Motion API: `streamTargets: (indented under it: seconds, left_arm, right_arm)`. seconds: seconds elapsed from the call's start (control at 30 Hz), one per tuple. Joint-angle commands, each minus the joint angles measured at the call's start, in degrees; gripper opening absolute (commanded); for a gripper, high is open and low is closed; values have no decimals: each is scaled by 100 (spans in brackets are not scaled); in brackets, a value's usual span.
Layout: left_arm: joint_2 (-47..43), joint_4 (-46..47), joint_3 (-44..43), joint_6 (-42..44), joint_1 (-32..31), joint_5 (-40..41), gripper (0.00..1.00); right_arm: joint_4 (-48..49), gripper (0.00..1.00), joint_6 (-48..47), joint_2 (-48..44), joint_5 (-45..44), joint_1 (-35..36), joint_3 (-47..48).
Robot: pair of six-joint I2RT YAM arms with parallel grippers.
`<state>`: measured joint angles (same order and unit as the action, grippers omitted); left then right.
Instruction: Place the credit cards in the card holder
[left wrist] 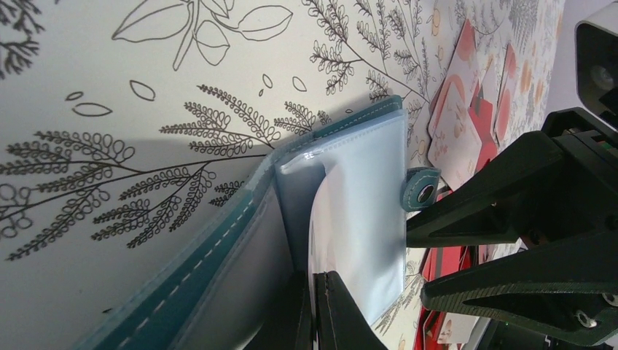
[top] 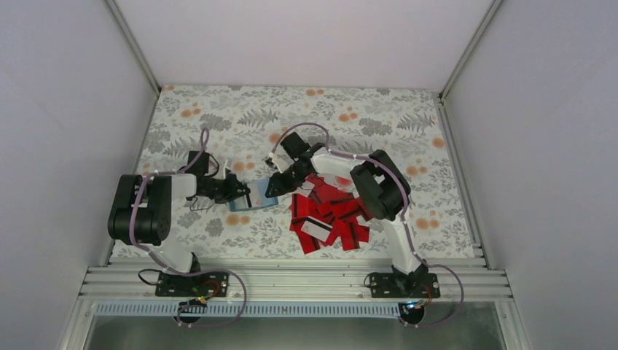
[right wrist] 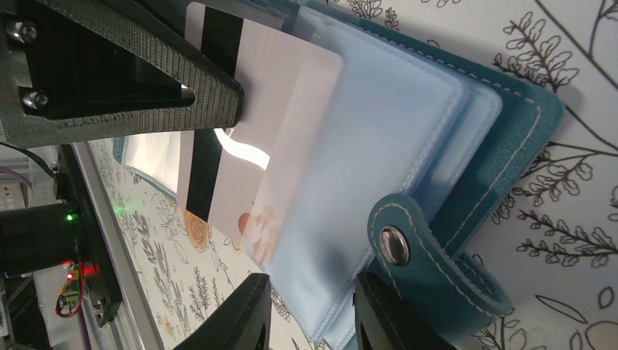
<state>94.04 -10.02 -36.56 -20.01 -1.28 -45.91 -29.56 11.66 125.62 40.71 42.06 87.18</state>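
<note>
The teal card holder (top: 251,202) lies open on the floral table between the two arms, its clear pockets fanned out (right wrist: 510,124). My left gripper (left wrist: 315,281) is shut on a white credit card with a black stripe (top: 239,191). The card sits partly inside a clear pocket, beside the left finger (right wrist: 211,95). My right gripper (right wrist: 310,288) is open, its fingers straddling the corner of the clear pockets next to the snap tab (right wrist: 397,244). The other credit cards (top: 331,219) lie in a red heap to the right.
The heap of cards (left wrist: 466,109) lies just to the right of the right gripper's fingers (left wrist: 495,208). White walls enclose the table on three sides, and an aluminium rail (top: 291,281) runs along the near edge.
</note>
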Motion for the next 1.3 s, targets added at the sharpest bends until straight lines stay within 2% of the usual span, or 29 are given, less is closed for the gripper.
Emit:
streamTargets:
  seconds: [0.0, 0.73, 0.8, 0.97, 1.17, 1.27]
  left_arm:
    - [245, -23, 93, -57, -92, 276, 2]
    - [355, 875, 476, -842, -355, 89, 3]
    - [320, 807, 466, -833, -363, 172, 7]
    - [52, 305, 340, -670, -373, 540, 25]
    - [-252, -384, 202, -552, -388, 996, 35]
    - [-368, -606, 185, -593, -422, 1117, 37]
  right_arm:
    - [-14, 30, -123, 111, 34, -14, 44]
    - [12, 30, -53, 140, 114, -22, 64]
    - [13, 30, -50, 141, 114, -23, 63]
    - [20, 30, -33, 138, 104, -23, 47]
    - [47, 30, 12, 141, 102, -23, 30]
    - [66, 30, 37, 149, 104, -23, 35]
